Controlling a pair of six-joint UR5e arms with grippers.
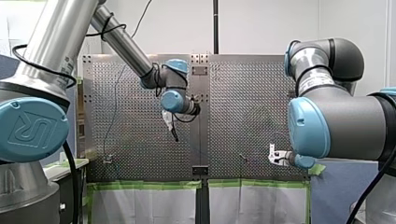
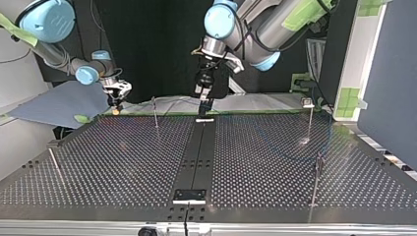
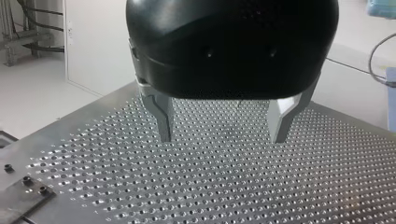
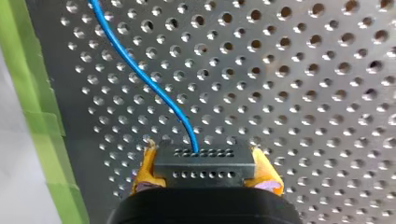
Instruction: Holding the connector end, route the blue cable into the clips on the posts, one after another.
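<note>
One blue cable (image 4: 138,71), one connector (image 4: 204,164) in right gripper (image 4: 206,161), four posts (image 2: 155,113).

Silver arms (image 1: 121,44) w/ blue joint caps (image 1: 30,128), blk cables (image 1: 73,182), right gripper (image 4: 205,164) yellow-padded

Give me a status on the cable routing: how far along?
Done: my right gripper is shut on the connector, blue cable trailing from it. In hand: the cable already runs by way of the right-hand posts, as far as the top view shows. To do: the remaining clips. My left gripper hangs open and empty.
</note>
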